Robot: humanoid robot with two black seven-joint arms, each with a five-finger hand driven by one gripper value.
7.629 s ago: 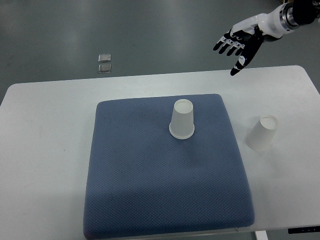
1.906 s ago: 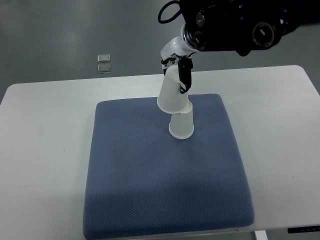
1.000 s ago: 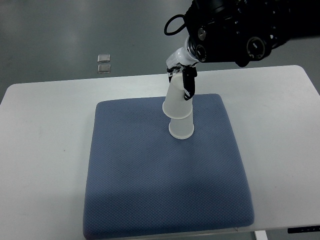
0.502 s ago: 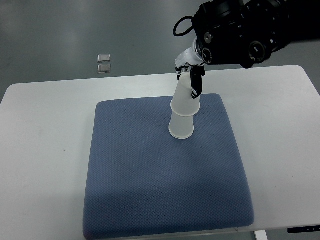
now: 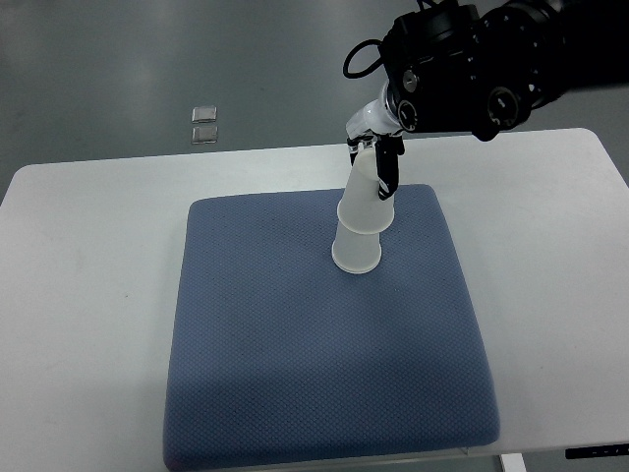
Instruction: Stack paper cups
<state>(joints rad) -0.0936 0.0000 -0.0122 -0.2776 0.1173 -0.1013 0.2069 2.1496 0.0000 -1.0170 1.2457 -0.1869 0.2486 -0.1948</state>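
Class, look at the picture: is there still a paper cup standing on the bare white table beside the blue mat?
No: both cups are over the blue mat, the upper held by the right hand, and the table carries no cup.

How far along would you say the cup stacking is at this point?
Nearly done. The upper paper cup is already over the lower paper cup on the blue mat, though tilted. The right hand grips its top. Left: seat it straight and let go. No other loose cups show on the table.
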